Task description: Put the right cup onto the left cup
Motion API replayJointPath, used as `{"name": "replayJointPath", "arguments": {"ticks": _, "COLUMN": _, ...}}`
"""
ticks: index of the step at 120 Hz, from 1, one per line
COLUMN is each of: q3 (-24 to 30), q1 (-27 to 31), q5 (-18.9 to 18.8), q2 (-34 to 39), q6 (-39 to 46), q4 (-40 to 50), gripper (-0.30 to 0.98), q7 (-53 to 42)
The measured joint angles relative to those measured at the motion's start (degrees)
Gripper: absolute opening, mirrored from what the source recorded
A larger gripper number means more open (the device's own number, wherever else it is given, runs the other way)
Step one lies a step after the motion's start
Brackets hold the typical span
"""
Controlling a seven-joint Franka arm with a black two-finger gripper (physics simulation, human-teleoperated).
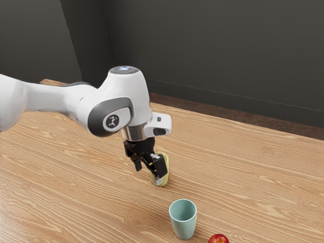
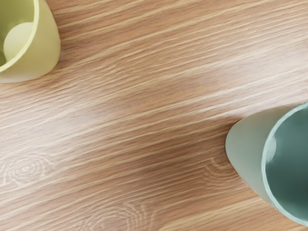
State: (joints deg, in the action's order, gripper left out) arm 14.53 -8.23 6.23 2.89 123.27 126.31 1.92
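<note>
Cups, two, both upright on the wood table, well apart; clock directions by the exterior view. Yellow cup partly behind the gripper; whether they touch, can't tell. Teal cup stands at 5 o'clock from yellow, mouth up. Apple, red, near teal at 4 o'clock, partly cut off by the frame. Gripper released, fingers spread apart, at 11 o'clock from teal. Wrist view: both cups seen into from above, bare wood between.
</note>
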Motion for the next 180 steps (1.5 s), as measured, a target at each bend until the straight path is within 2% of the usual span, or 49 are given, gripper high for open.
{"name": "replayJointPath", "arguments": {"ticks": 36, "q3": 4.8, "q1": -0.8, "q5": 2.1, "q2": -4.7, "q6": 5.6, "q4": 0.6, "gripper": 0.69, "q7": 3.5}}
{"name": "replayJointPath", "arguments": {"ticks": 73, "q3": 5.1, "q1": 0.1, "q5": 2.0, "q2": -9.7, "q6": 9.5, "q4": 0.6, "gripper": 0.69, "q7": 5.6}}
{"name": "replayJointPath", "arguments": {"ticks": 95, "q3": 5.2, "q1": -1.4, "q5": 1.7, "q2": -11.6, "q6": 11.4, "q4": 0.7, "gripper": 0.68, "q7": 6.5}}
{"name": "replayJointPath", "arguments": {"ticks": 100, "q3": 5.1, "q1": -1.5, "q5": 1.7, "q2": -11.8, "q6": 11.7, "q4": 0.7, "gripper": 0.61, "q7": 6.7}}
{"name": "replayJointPath", "arguments": {"ticks": 117, "q3": 5.1, "q1": -1.4, "q5": 1.5, "q2": -12.0, "q6": 12.4, "q4": 0.6, "gripper": 0.25, "q7": 7.1}}
{"name": "replayJointPath", "arguments": {"ticks": 130, "q3": 5.1, "q1": -1.5, "q5": 1.4, "q2": -12.0, "q6": 12.6, "q4": 0.6, "gripper": 0.08, "q7": 7.4}}
{"name": "replayJointPath", "arguments": {"ticks": 150, "q3": 5.1, "q1": -1.5, "q5": 1.2, "q2": -11.7, "q6": 12.8, "q4": 0.6, "gripper": -0.03, "q7": 7.7}}
{"name": "replayJointPath", "arguments": {"ticks": 180, "q3": 5.1, "q1": -1.5, "q5": 0.9, "q2": -10.2, "q6": 12.4, "q4": 0.6, "gripper": -0.08, "q7": 8.2}}
